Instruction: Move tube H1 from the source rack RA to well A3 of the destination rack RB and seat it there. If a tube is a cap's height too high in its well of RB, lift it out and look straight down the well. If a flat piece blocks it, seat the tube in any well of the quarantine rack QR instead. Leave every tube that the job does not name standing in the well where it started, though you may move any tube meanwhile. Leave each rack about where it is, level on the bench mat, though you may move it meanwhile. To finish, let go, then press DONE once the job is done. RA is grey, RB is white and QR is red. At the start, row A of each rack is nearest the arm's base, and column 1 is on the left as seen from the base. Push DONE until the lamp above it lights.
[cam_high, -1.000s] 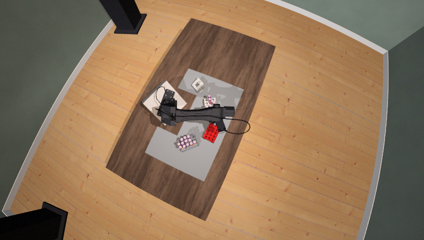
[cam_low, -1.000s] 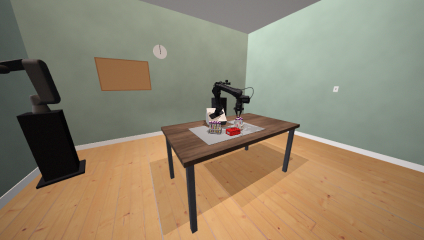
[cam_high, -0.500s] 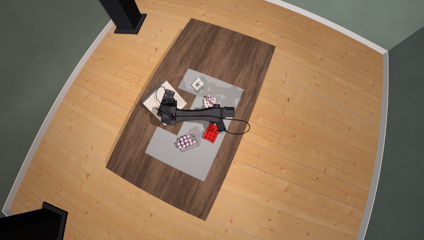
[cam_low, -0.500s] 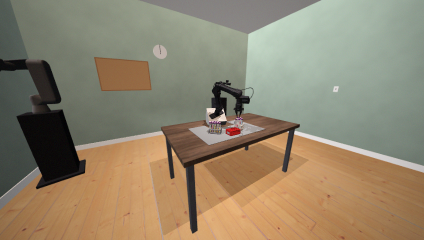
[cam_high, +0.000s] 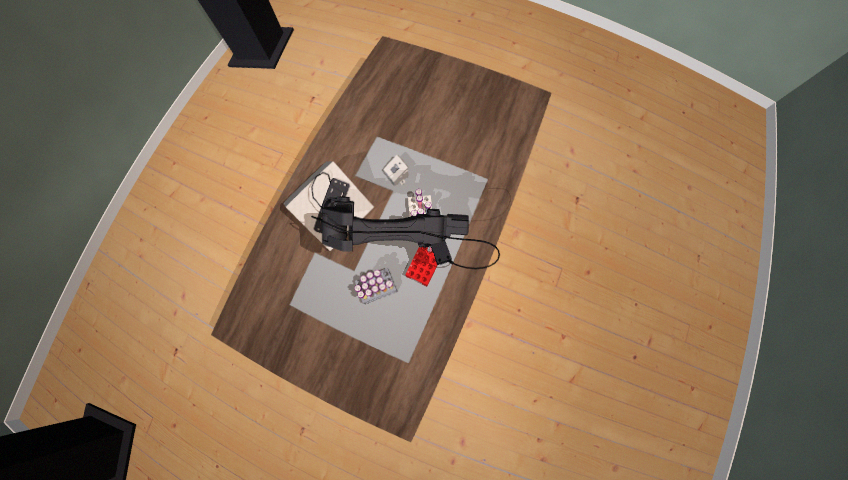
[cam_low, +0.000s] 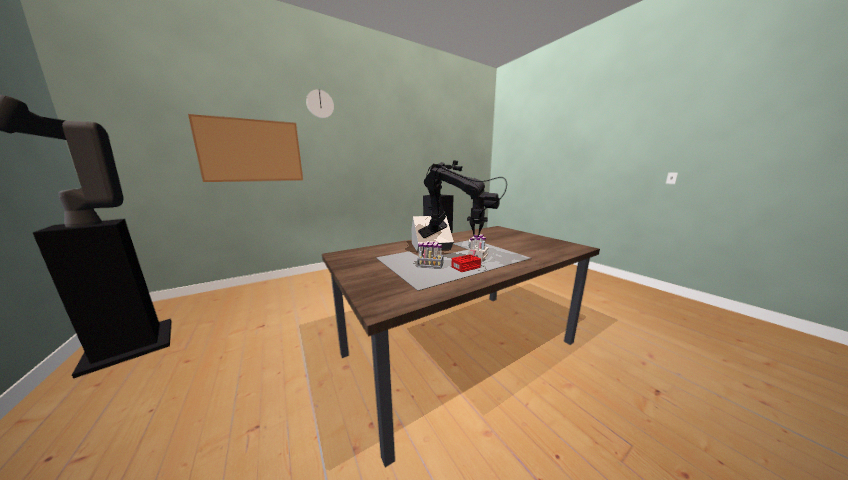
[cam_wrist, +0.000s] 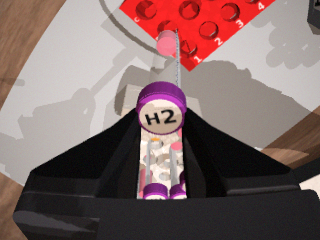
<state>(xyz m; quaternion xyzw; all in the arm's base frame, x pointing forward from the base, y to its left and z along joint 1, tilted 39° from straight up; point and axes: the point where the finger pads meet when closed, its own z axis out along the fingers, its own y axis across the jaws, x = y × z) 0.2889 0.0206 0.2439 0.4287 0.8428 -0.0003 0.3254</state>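
Observation:
My gripper (cam_low: 476, 233) (cam_wrist: 161, 118) is shut on a purple-capped tube, H2 (cam_wrist: 161, 116), just under its cap. The tube's clear body and pink end point away from the wrist camera. The white rack RB (cam_high: 410, 205) (cam_low: 483, 252) is partly under the arm in the top view and holds several purple-capped tubes. Two of their caps show between the fingers in the wrist view, their labels cut off. The grey rack RA (cam_high: 380, 296) (cam_low: 430, 266) holds several purple-capped tubes with unreadable labels, so I cannot tell which is H1. Well A3 of RB cannot be made out.
The red rack QR (cam_high: 426, 282) (cam_low: 465, 262) (cam_wrist: 190, 30) lies between RA and the arm's wrist, with open wells. A small white box (cam_high: 390, 176) stands at the far end of the grey mat (cam_high: 398, 339) (cam_low: 410, 279). The arm passes over the mat between RB and QR.

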